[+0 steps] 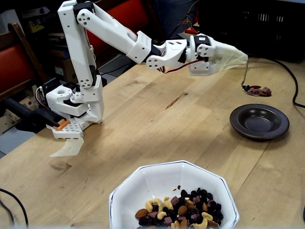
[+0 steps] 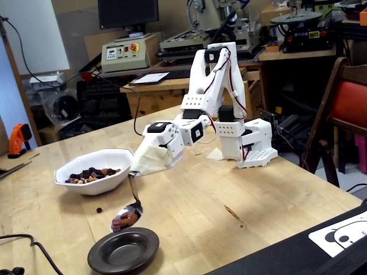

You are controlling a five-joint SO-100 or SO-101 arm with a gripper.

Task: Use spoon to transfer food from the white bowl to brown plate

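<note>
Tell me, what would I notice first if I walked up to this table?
Probably the white robot arm reaching out over the wooden table, holding a shiny spoon full of food just above the edge of a small brown plate. Next you'd spot the big white bowl of nuts and raisins, nearest the camera in one fixed view.

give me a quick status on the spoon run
Gripper shut on spoon, loaded with food. Spoon near rim of brown plate, which is empty. White bowl holds more. One stray piece on table, path clear.
</note>
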